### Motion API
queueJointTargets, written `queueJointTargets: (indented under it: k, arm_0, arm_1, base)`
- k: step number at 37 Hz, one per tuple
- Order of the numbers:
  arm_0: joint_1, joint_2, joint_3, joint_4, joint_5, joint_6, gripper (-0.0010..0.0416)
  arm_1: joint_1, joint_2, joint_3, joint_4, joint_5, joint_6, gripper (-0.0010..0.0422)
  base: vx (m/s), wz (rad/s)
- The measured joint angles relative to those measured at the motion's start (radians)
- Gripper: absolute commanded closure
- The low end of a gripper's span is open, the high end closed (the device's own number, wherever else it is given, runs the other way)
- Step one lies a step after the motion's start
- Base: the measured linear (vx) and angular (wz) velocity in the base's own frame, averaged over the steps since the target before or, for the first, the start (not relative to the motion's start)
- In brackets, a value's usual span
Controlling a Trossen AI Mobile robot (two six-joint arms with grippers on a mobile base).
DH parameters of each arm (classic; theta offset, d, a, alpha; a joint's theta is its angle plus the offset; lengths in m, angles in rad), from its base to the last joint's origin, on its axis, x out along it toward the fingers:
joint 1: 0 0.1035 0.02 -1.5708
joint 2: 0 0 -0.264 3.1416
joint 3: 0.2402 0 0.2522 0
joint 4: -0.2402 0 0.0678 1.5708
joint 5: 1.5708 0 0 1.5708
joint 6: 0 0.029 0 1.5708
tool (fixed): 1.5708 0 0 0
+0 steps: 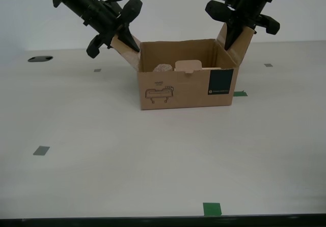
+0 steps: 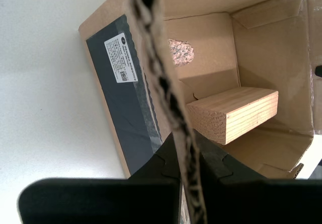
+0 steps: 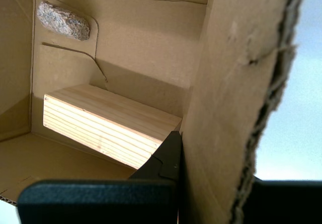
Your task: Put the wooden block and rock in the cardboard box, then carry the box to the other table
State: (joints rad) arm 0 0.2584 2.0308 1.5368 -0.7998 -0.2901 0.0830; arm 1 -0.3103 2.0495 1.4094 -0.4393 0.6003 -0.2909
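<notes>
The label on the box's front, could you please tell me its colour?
The label is dark teal, clearest in the exterior view.

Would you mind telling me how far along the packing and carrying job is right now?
Packing looks done: the pale wooden block and the rough grey-brown rock both lie inside the brown cardboard box. In hand: my first pincer and my second pincer are each shut on an upright side flap. The box appears to rest on the white table; carrying it to the other table remains.
</notes>
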Motion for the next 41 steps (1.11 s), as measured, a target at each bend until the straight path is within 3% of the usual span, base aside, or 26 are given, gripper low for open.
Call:
queueJointTargets:
  k: [41]
  arm_0:
    - [0.004, -0.119, 0.0, -0.097, 0.007, -0.004, 0.0406]
  arm_1:
    - [-0.028, -0.122, -0.001, -0.049, -0.001, 0.009, 0.0413]
  base:
    - [0.0, 0.0]
